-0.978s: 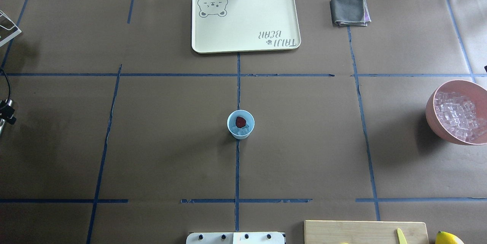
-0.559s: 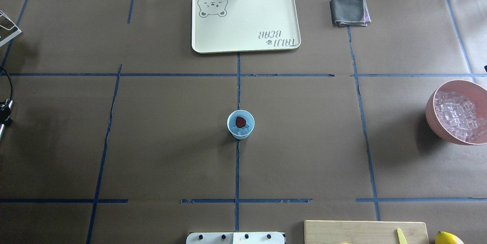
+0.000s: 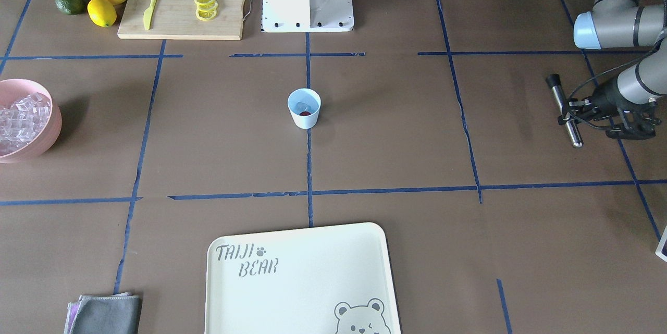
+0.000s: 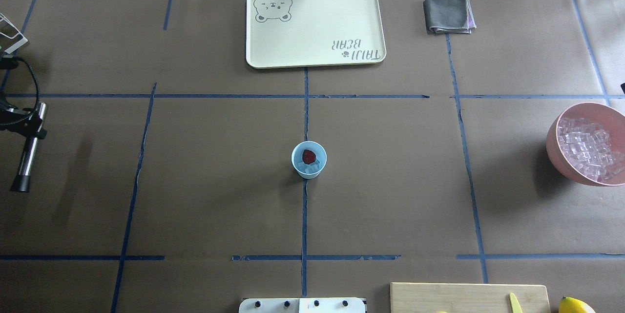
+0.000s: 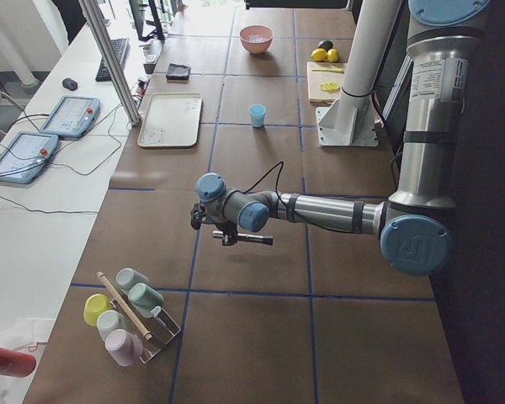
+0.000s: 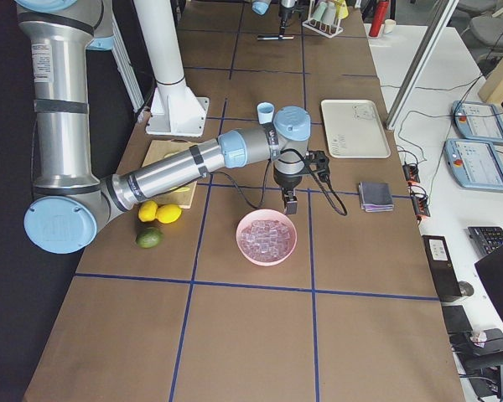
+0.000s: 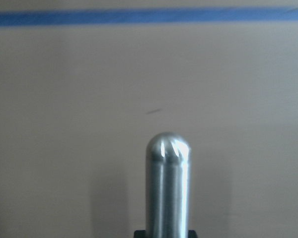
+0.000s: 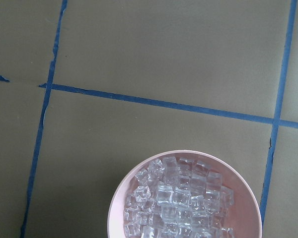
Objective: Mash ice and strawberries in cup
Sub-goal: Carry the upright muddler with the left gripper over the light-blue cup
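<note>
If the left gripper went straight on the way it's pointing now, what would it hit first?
Probably the bare table; the left gripper, holding the metal rod, seems to point down.

Strawberry (image 4: 308, 156), ice (image 4: 311, 170) inside upright cup (image 4: 294, 158)

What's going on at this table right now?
The left end effector grips a metal muddler off to the side, far from the light blue cup. The cup stands mid-table with a strawberry and ice inside, not yet mashed. The right arm hangs over the pink bowl of ice cubes.
</note>
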Robot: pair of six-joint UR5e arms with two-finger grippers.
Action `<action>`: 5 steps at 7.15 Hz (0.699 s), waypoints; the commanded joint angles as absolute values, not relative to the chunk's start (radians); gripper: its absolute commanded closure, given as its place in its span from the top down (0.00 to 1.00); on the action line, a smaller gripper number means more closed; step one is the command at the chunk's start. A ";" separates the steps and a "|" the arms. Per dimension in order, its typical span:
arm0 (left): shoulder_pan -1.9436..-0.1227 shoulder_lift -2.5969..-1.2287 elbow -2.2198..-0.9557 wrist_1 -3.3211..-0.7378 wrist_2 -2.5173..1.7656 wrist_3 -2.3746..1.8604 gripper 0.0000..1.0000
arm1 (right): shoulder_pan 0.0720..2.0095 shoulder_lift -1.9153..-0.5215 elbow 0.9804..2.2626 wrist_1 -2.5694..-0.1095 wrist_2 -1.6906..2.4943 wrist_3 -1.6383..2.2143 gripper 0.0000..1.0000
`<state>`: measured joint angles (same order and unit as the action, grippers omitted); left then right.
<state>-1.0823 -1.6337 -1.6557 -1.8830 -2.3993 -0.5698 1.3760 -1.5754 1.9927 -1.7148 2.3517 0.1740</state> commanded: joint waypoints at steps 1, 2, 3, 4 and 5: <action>-0.964 -1.769 -1.788 -1.875 -2.399 -0.770 0.00 | 1.376 -1.574 1.996 -1.713 2.356 0.173 0.99; -0.883 -1.878 -1.811 -1.875 -2.387 -0.826 0.00 | 1.377 -1.575 1.997 -1.715 2.356 0.175 0.99; -0.802 -1.952 -1.892 -1.876 -2.262 -0.856 0.03 | 1.378 -1.575 1.994 -1.713 2.356 0.175 0.99; -0.716 -1.986 -1.961 -1.881 -2.170 -0.853 0.08 | 1.378 -1.574 1.996 -1.713 2.356 0.175 0.99; -0.680 -2.082 -1.957 -1.887 -2.161 -0.850 0.07 | 1.378 -1.575 1.994 -1.715 2.356 0.175 0.99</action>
<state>-0.7473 -1.9854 -1.9275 -1.8805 -2.2121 -0.8461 1.3774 -1.5748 1.9952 -1.7139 2.3562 0.1748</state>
